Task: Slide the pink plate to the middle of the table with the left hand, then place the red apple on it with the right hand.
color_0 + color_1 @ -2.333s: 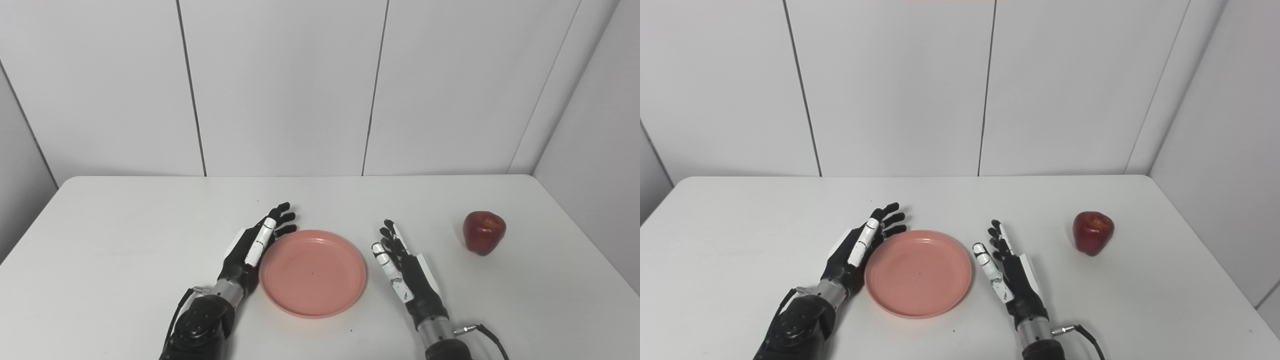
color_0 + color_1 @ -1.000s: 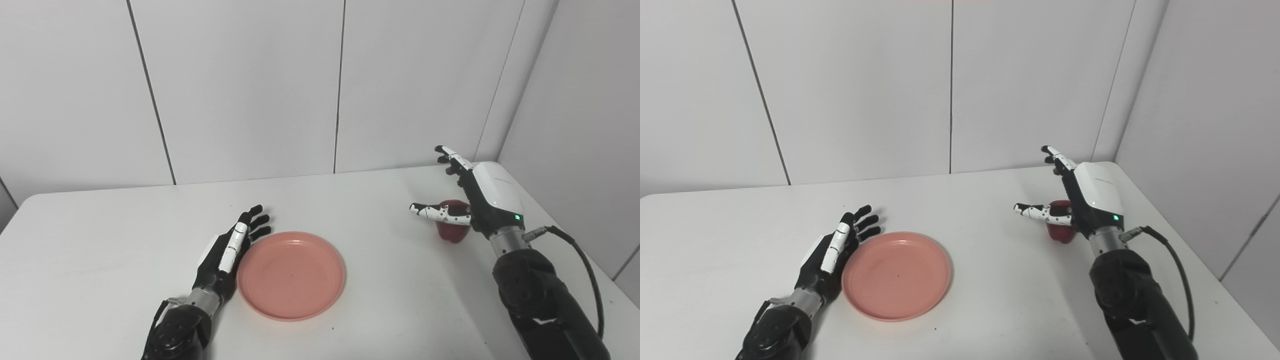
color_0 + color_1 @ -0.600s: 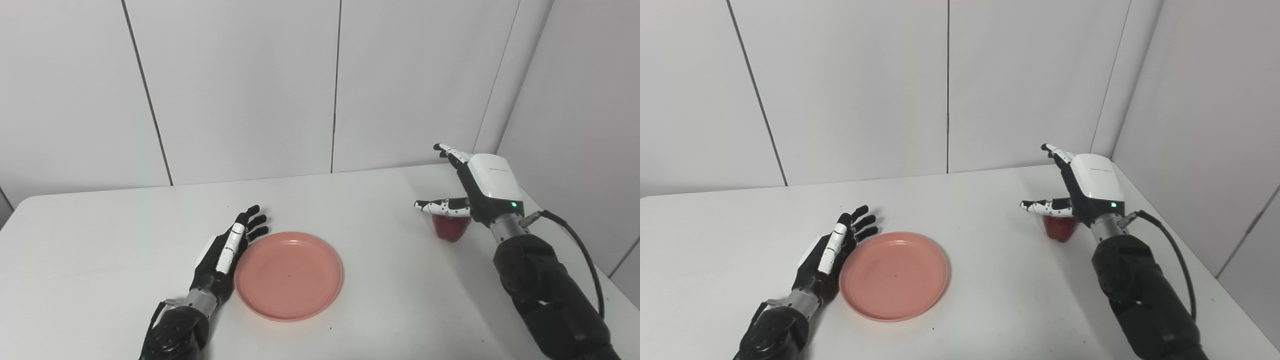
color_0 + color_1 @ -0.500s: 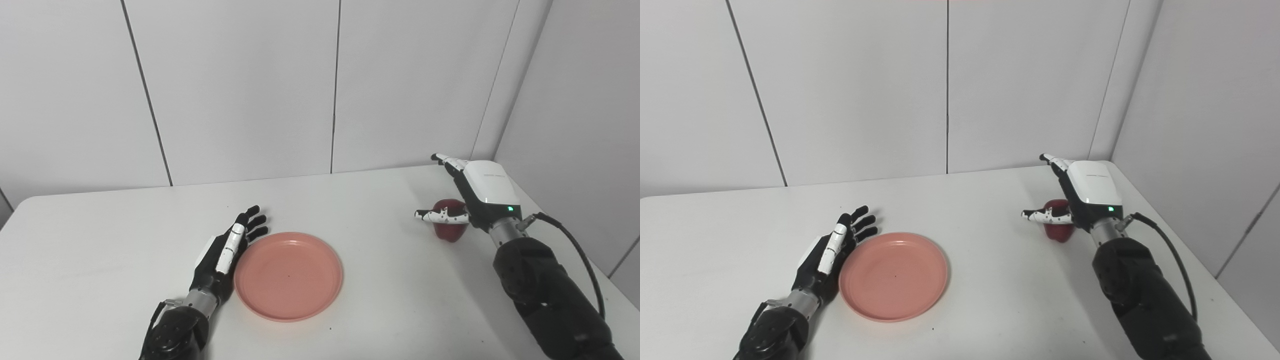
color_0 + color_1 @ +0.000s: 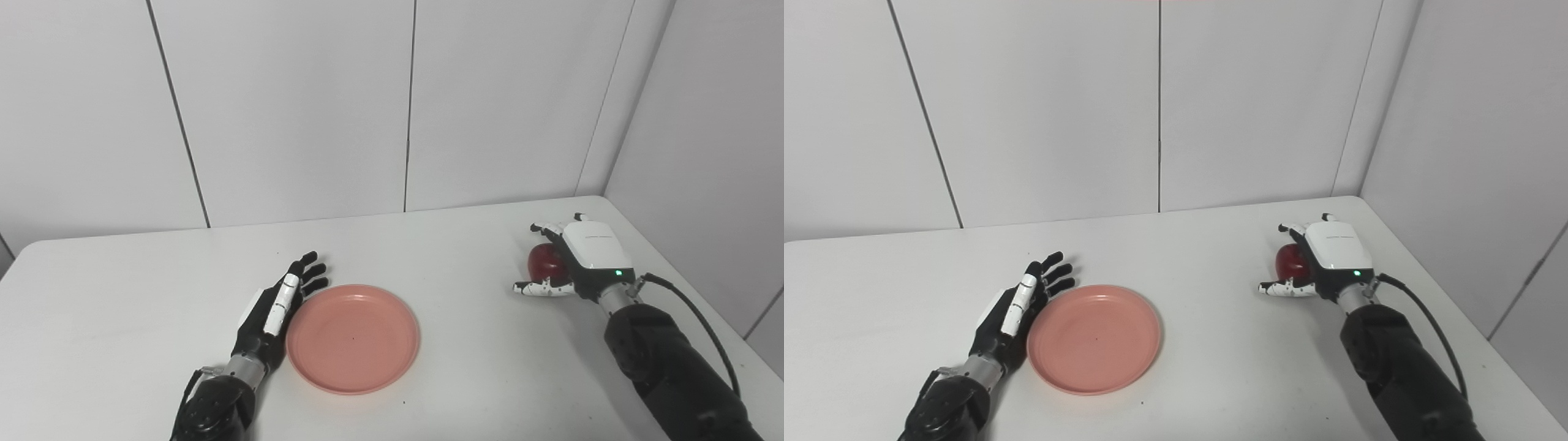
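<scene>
A white table fills the lower half of the frame, with plain white wall panels behind it. The pink plate lies flat on the table, a little left of the middle of the frame and low down. The left hand lies on the table right beside the plate's left edge, with its fingers stretched out and spread apart, pointing toward the upper right. It holds nothing, and its side looks to be touching the plate's rim, though the pictures do not show this for sure. The red apple sits on the table far over on the right side of the frame, well apart from the plate. The right hand is down over the apple, covering its right side and top, so only the left part of the apple shows. Its fingers curl around the far side of the apple, and its thumb sticks out to the left, low on the table just in front of the apple. It is hard to tell if the hand is squeezing the apple or only cupped around it. A black cable runs from the right wrist toward the lower right of the frame.
</scene>
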Controlling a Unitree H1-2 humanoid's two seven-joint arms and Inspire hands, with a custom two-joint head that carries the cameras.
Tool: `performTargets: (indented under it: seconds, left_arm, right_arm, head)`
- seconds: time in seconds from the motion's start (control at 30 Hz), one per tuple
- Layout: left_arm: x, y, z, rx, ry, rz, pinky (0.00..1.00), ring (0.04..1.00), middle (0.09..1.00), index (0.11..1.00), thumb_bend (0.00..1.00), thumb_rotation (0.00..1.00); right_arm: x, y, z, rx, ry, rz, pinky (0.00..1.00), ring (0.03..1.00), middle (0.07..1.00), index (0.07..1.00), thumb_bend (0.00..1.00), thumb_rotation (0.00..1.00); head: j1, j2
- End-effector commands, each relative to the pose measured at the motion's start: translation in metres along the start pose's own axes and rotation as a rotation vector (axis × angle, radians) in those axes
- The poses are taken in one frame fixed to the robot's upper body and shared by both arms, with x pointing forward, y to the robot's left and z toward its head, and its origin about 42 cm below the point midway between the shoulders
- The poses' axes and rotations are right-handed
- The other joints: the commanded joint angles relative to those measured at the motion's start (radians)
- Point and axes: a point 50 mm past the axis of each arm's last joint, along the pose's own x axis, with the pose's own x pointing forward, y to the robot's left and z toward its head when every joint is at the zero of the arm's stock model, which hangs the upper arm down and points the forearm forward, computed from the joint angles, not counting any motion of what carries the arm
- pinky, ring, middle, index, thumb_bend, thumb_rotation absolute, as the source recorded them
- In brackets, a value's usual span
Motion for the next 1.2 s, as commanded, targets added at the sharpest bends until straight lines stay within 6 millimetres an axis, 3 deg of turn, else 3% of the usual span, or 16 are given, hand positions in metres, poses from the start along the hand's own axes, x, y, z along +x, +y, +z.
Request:
performTargets:
  seconds: [0.0,0.63,0.97,1.17]
  left_arm:
    - [-0.001,-0.005,-0.017,0.003,0.085,-0.022,0.79,0.877,0.898,0.893,0.71,0.94]
    - [-0.004,-0.006,-0.021,0.007,0.091,-0.022,0.80,0.868,0.895,0.889,0.73,0.94]
    - [-0.004,-0.008,-0.021,0.002,0.091,-0.021,0.82,0.868,0.891,0.889,0.73,0.94]
    - [-0.004,-0.008,-0.021,0.000,0.092,-0.019,0.82,0.874,0.896,0.891,0.73,0.94]
  right_arm:
    - [0.016,-0.033,-0.001,-0.033,-0.040,-0.109,1.00,0.849,0.794,0.804,1.00,0.64]
    - [0.013,-0.025,-0.008,0.005,-0.014,-0.057,1.00,0.850,0.807,0.817,0.97,0.63]
    - [0.010,-0.018,-0.009,0.029,-0.017,-0.047,0.87,0.814,0.800,0.804,0.97,0.61]
    - [0.009,-0.015,-0.007,0.042,-0.011,-0.027,0.86,0.821,0.811,0.811,0.96,0.61]
  head:
    - [0.003,0.000]
    - [0.011,0.004]
    - [0.013,0.005]
    - [0.015,0.007]
